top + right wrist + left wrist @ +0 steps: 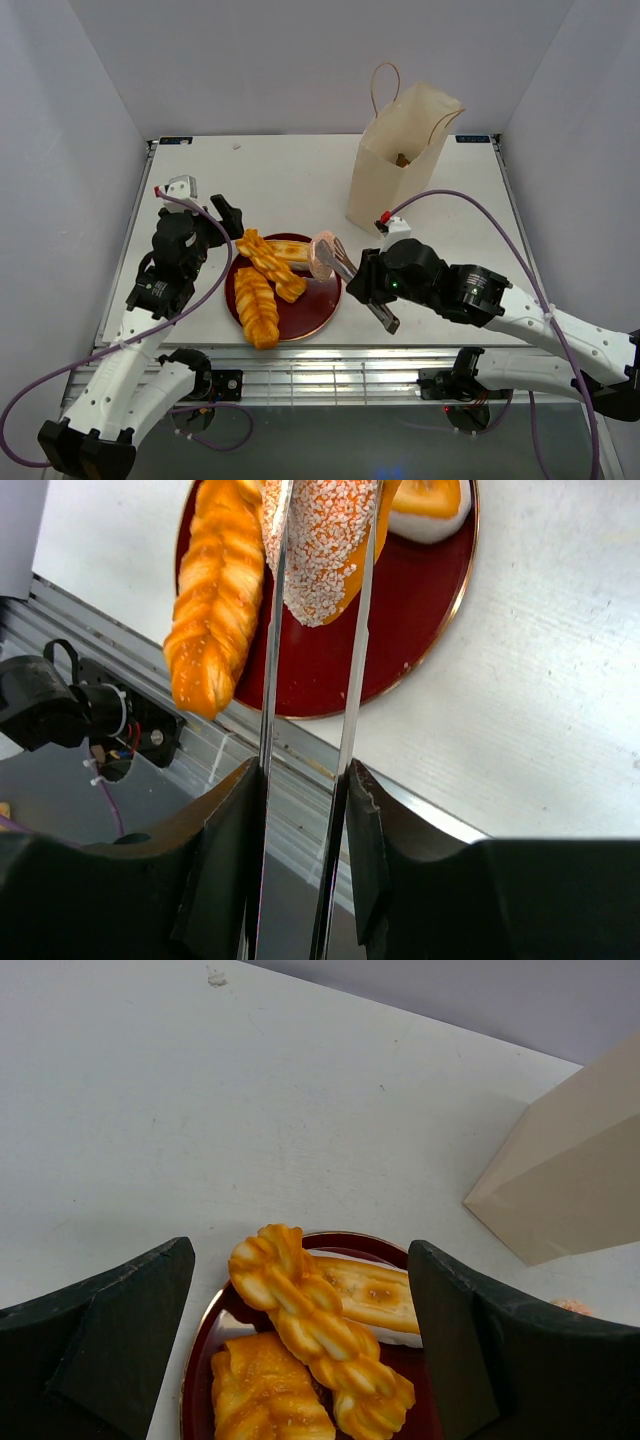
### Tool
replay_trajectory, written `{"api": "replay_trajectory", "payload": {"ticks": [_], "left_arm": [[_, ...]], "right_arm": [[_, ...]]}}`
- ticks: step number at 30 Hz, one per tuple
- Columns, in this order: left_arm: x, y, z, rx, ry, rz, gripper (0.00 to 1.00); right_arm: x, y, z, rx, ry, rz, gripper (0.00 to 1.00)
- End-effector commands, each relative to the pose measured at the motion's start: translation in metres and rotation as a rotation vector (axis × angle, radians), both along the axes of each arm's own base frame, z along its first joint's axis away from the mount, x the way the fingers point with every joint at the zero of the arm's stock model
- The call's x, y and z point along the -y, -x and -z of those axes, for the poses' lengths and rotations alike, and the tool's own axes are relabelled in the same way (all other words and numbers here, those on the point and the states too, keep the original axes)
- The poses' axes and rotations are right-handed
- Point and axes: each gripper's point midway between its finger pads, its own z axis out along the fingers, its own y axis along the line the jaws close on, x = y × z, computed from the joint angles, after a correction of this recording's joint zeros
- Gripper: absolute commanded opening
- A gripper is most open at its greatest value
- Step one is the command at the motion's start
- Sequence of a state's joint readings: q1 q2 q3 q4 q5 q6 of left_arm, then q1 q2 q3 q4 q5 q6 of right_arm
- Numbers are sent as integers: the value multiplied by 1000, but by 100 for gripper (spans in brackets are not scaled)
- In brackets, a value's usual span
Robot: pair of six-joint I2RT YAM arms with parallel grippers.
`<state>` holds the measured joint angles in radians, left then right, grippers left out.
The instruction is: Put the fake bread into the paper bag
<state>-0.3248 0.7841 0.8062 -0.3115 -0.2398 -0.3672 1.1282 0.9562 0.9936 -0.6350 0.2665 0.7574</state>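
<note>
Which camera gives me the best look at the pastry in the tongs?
Right wrist: the sugared pastry is large and close at the top of the frame, pinched between the two blades of the tongs, with the plate behind it. Top external shows it small and partly covered. Left wrist shows a pink sliver at most.

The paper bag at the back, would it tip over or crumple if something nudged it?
Probably tips easily: the paper bag stands tall on a narrow base. Its thin walls look bowed, so it likely crumples under a push.
</note>
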Motion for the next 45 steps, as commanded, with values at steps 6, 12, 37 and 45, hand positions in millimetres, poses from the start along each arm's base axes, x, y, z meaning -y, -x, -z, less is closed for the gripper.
{"api": "replay_trajectory", "payload": {"ticks": [6, 12, 37, 45], "left_arm": [[-2, -4, 6, -10, -17, -18, 98], [-4, -4, 6, -11, -24, -29, 98], [-5, -4, 6, -13, -27, -30, 98], [-4, -4, 6, -12, -25, -24, 98]], "right_arm": [[-6, -36, -92, 296, -30, 3, 42], [2, -74, -137, 481, 63, 81, 42], [120, -219, -227, 656, 172, 423, 44], [146, -260, -228, 645, 162, 447, 44]]}}
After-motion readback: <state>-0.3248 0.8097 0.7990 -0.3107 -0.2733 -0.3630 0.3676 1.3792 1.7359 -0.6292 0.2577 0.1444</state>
